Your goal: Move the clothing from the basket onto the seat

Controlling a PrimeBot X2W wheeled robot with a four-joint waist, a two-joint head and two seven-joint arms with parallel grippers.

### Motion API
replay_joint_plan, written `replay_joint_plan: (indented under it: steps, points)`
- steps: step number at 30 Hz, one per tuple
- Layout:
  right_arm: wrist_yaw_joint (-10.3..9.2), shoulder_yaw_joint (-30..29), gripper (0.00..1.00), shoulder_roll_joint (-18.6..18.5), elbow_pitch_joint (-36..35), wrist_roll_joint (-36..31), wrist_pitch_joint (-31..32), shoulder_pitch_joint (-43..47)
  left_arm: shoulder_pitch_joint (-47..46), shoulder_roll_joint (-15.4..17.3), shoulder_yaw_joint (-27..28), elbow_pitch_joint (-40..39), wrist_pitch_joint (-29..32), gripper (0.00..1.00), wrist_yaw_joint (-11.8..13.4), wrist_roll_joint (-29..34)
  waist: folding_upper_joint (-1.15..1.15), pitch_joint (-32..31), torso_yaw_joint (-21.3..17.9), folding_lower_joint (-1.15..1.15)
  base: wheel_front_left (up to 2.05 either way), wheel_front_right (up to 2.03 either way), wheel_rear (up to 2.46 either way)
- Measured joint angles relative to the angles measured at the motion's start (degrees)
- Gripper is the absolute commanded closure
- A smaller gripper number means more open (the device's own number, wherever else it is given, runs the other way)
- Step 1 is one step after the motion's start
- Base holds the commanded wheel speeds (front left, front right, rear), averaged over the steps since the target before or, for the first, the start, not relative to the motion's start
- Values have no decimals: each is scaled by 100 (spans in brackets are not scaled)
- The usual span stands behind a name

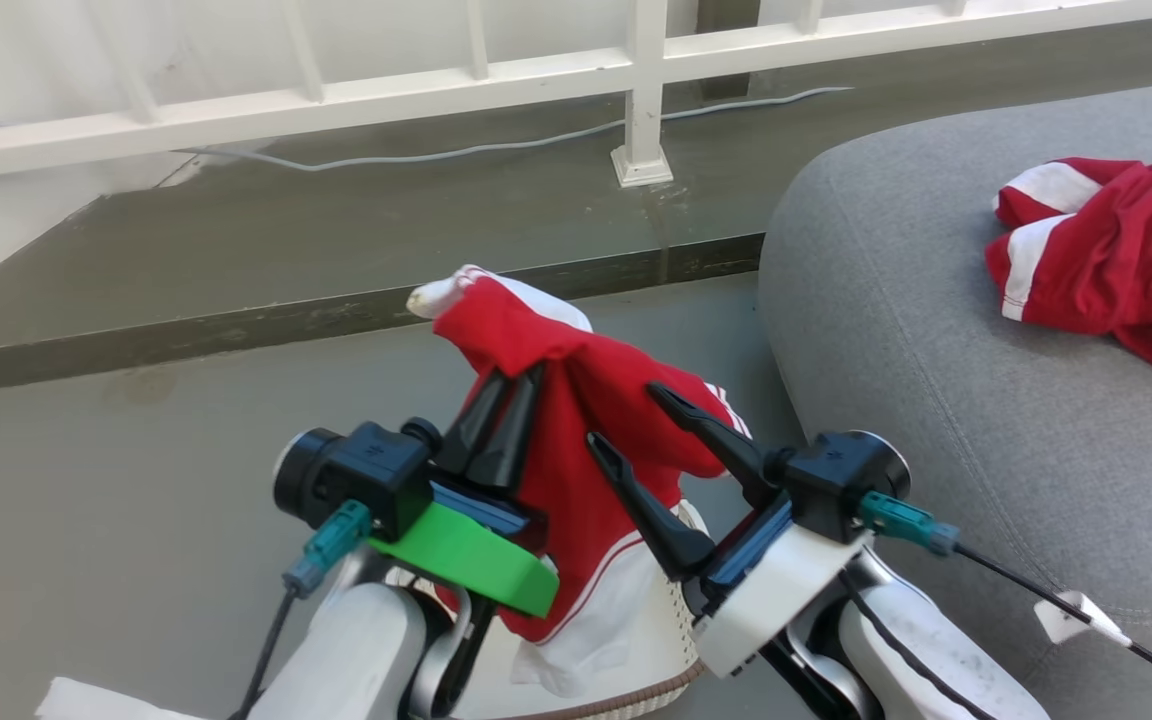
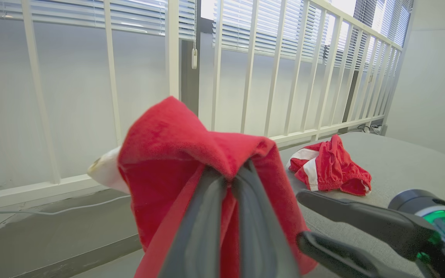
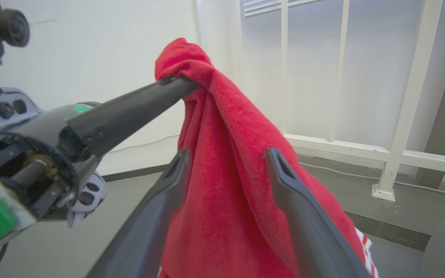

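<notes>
My left claw (image 1: 519,378) was clamped on one red garment (image 1: 536,330), held above the near basket (image 1: 636,700). My right claw (image 1: 626,415) gaped apart close beside it. The other garment (image 1: 1106,260) lay on the seat (image 1: 936,350), far right.

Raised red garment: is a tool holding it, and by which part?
The left tool is shut on a bunched fold near the top of the red garment; the rest hangs down. The right tool is open, gripping nothing.
</notes>
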Motion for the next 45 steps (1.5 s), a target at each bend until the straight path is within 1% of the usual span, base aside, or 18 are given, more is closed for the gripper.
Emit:
replay_joint_plan:
  steps: [9,15,16,17,19,29,30,31,32,33,34,40,45]
  points:
    - [3,404,0,32,454,-29,215,-374,-3,-7,-246,-135,56,100,-56,1,0,64,177,0,0,0,0]
    - [7,520,0,75,760,19,231,-640,-4,-4,-347,-170,56,100,-63,2,0,98,224,0,0,0,0]
    - [13,526,5,80,811,35,232,-671,-5,-4,-361,-171,56,100,-64,2,0,101,230,0,0,0,0]
    - [20,531,52,84,862,52,231,-689,-5,-4,-378,-176,56,100,-64,2,0,105,236,0,0,0,0]
    - [20,539,100,85,965,103,231,-719,-5,-4,-408,-186,56,100,-64,2,0,112,246,0,0,0,0]
    - [29,552,100,100,1184,281,92,-932,-12,-5,-458,-224,58,100,-64,2,0,155,258,0,0,0,0]
    - [48,544,100,100,1196,302,76,-946,-13,-5,-458,-226,58,96,-64,2,0,159,256,0,0,0,0]
    - [54,535,100,100,1213,315,37,-976,-13,-5,-460,-230,59,69,-64,2,0,163,254,0,0,0,0]
    - [54,508,100,102,1213,327,-12,-1001,-14,-5,-461,-232,80,49,-63,3,0,167,251,0,0,0,0]
    - [54,480,100,101,1213,353,-53,-1018,-15,-5,-468,-234,100,4,-64,5,0,170,248,0,0,0,0]
    - [54,450,100,102,1218,359,-91,-1030,-16,-5,-481,-232,118,0,-64,15,0,173,245,0,0,0,0]
    - [52,259,100,103,1273,409,-264,-1133,-16,1,-501,-224,167,0,-98,16,0,184,228,0,0,0,0]
    - [-21,-38,100,69,1434,415,-383,-1151,-16,156,-628,-166,287,0,-114,105,0,202,206,0,0,0,0]
